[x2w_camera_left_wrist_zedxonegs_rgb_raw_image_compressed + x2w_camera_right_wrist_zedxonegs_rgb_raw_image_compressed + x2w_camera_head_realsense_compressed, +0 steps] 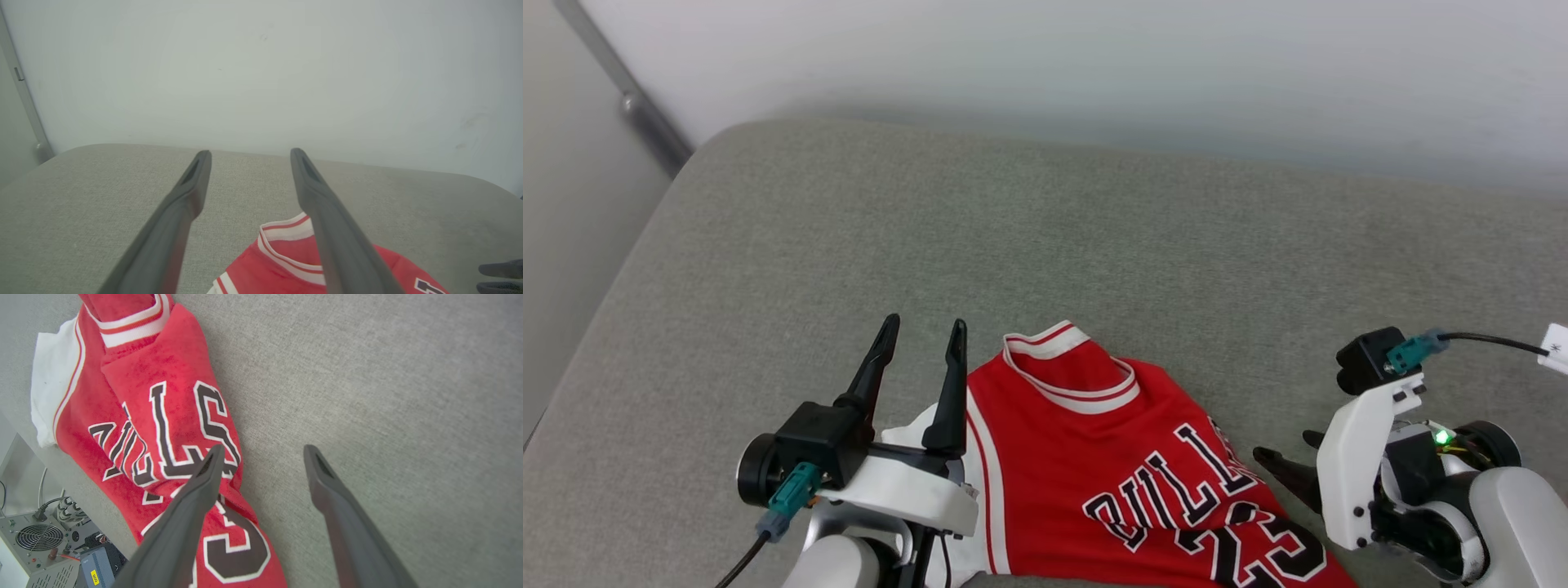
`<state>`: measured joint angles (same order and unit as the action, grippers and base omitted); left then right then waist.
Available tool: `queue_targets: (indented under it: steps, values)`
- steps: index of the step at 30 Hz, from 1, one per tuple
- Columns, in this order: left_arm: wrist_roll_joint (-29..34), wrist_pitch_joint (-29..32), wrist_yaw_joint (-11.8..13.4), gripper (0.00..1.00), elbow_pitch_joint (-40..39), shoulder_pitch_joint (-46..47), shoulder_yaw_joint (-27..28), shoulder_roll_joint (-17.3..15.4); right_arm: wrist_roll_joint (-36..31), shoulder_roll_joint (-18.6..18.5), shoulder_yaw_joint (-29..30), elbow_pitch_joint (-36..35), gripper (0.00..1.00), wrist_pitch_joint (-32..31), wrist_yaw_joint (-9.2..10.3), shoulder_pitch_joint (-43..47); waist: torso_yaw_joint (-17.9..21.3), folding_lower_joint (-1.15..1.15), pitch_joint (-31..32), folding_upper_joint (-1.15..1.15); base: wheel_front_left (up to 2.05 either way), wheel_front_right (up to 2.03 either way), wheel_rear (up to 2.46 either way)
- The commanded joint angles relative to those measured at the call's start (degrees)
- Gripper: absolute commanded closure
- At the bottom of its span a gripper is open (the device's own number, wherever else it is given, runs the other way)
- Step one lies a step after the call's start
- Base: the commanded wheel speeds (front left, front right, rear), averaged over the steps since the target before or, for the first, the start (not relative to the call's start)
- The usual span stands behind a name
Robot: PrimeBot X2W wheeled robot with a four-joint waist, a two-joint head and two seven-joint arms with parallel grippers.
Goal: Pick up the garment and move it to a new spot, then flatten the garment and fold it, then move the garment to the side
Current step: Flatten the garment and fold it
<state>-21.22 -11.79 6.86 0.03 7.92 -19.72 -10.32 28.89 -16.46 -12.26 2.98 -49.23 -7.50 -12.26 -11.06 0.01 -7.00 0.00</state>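
The garment (1094,457), a red jersey with white-and-red trim and black lettering, lies rumpled at the near edge of the grey padded surface (1094,229), collar pointing away from me. A white sleeve (53,388) sticks out on its left side. My left gripper (925,327) stands open just left of the collar, nothing between its fingers; from the left wrist, the gripper (250,153) hovers above the collar (286,232). My right gripper (1281,445) is open beside the garment's right edge; in the right wrist view, one finger (196,490) overlaps the lettering (163,428).
A pale wall (1094,65) rises behind the padded surface. A metal rail (637,106) runs at the far left. Below the surface's near edge, the right wrist view shows an electronics box with a fan (36,539) and cables. Bare grey padding stretches beyond and right of the garment.
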Motion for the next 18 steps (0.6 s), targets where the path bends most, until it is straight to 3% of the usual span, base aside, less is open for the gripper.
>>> queue_targets:
  steps: [1, 10, 11, 13, 18]
  values:
    - [0.41, -0.41, -0.22, 0.0, 0.5, 1.16, -0.2, 0.23, 0.8, -0.61, -1.13, 1.4, 0.0, -0.92, 0.02, -1.71, -2.93, -0.01, -2.77, 0.0, 0.0, 0.0, 0.0]
    - [0.23, -1.92, -0.53, 0.0, 3.12, 2.54, -0.44, 1.27, 5.29, -1.55, -10.39, 10.29, 0.0, -4.21, 0.02, -4.05, -5.33, -0.01, -4.65, 0.0, 0.0, 0.0, 0.0]
    - [0.17, -2.03, -0.53, 0.0, 3.34, 2.5, -0.41, 1.29, 5.68, -1.66, -11.21, 10.67, 0.53, -4.07, 0.02, -4.1, -5.34, -0.01, -4.63, 0.0, 0.0, 0.0, 0.0]
    - [0.02, -2.21, -0.58, 0.0, 3.59, 2.44, -0.28, 1.37, 6.24, -2.35, -12.53, 10.94, 1.0, -3.75, 0.02, -4.3, -5.3, -0.01, -4.43, 0.0, 0.0, 0.0, 0.0]
    - [0.12, -2.74, -0.96, 0.0, 3.68, 2.21, 0.06, 1.37, 5.52, -4.59, -12.62, 8.08, 1.0, 1.52, 0.02, -8.73, -4.38, -0.01, -3.18, 0.0, 0.0, 0.0, 0.0]
